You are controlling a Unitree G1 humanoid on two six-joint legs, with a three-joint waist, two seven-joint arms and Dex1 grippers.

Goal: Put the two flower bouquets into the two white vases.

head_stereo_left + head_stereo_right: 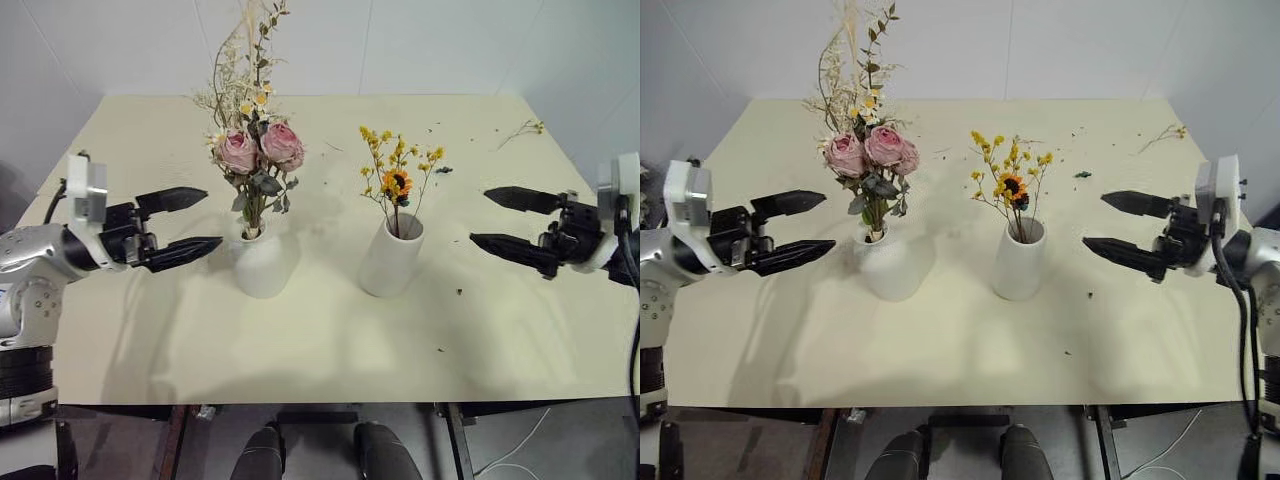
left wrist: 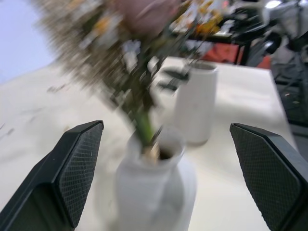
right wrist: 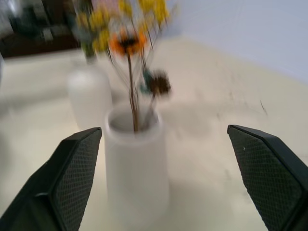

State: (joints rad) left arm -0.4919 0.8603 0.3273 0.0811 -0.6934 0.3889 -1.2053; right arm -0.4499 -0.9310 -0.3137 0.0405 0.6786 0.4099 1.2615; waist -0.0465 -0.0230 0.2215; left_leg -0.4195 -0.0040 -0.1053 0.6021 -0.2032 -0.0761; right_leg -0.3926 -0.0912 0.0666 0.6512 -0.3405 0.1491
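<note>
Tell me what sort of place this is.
Probably a robot test room, not a home: a bare cream table against plain white walls, holding only two white vases of flowers, with cables on the floor.

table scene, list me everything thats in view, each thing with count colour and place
table: one, cream, holds everything listed here
squat vase: one, matte white, left of centre
cylinder vase: one, matte white, right of the squat vase
rose bouquet: one, dusty-pink roses with green leaves and beige dried grasses, standing in the squat vase
yellow bouquet: one, tiny yellow blooms and a small orange sunflower, standing in the cylinder vase
loose twig: one, thin with yellowish bits, far right of the tabletop
plant crumbs: a few, dark, scattered right of the cylinder vase
left gripper: one, black fingers, open, left of the squat vase, holding nothing
right gripper: one, black fingers, open, right of the cylinder vase, holding nothing
</note>
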